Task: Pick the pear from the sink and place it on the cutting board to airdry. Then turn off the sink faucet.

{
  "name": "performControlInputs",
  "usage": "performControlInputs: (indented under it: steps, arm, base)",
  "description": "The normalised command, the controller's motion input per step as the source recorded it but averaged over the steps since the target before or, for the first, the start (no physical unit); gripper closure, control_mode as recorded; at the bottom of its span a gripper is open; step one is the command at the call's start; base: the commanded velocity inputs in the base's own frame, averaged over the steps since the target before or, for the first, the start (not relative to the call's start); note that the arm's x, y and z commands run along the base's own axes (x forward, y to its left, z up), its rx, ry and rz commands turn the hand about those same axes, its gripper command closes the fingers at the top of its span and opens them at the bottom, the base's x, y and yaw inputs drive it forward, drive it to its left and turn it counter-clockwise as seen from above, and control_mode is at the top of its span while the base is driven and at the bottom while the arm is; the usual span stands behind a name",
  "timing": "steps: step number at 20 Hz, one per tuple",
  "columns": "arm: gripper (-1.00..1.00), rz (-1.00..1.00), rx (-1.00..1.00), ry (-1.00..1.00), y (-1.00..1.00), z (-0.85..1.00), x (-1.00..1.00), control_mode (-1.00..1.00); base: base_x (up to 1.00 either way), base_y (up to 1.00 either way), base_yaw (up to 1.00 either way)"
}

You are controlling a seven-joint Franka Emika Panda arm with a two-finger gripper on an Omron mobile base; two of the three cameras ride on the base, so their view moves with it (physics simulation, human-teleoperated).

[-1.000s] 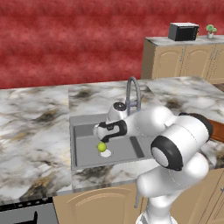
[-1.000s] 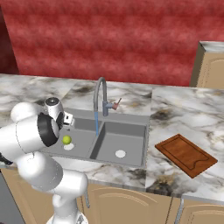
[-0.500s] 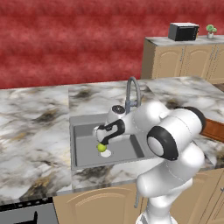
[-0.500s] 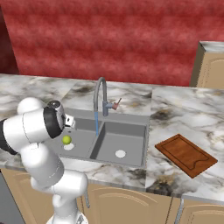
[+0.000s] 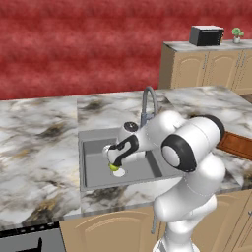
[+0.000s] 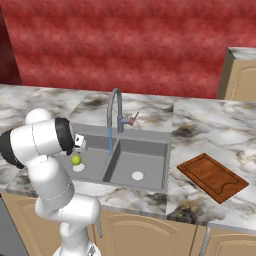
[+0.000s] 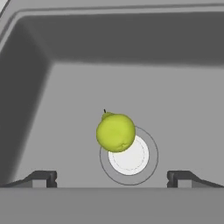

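The pear [image 7: 115, 132] lies on the floor of the left basin of the sink [image 5: 93, 172], overlapping the rim of the white drain [image 7: 129, 156]. In the hand view its narrow end with a short dark stem points up and slightly left, away from the camera, so its long axis runs from the drain toward the far basin wall. The claw [image 7: 112, 178] hangs above it with its fingertips [image 7: 40, 178] spread wide, one on each side, holding nothing; the pear sits between them but farther along the view.

In the left base view the claw [image 5: 114, 161] reaches down into the basin just over the pear [image 5: 114, 168]. The sink faucet [image 6: 116, 110] pours a thin blue stream into the basin beside the divider. The cutting board [image 6: 212, 176] lies on the marble table [image 6: 200, 130], right of the sink, well apart from the pear [image 6: 76, 159].
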Motion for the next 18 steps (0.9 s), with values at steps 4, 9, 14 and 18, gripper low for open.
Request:
performControlInputs:
  steps: [4,9,14,18]
  arm:
    - [-1.0,0.0,0.0,0.0,0.03,-0.2,0.11,-1.0]
    - [-1.0,0.0,0.0,0.0,0.0,-0.19,0.14,-1.0]
    - [-1.0,0.0,0.0,0.0,0.02,-0.19,0.16,-1.0]
    - [-1.0,0.0,0.0,0.0,0.07,-0.18,0.16,-1.0]
  base:
    - [0.0,0.0,0.0]
    - [0.0,0.0,0.0]
    - [0.0,0.0,0.0]
    - [0.0,0.0,0.0]
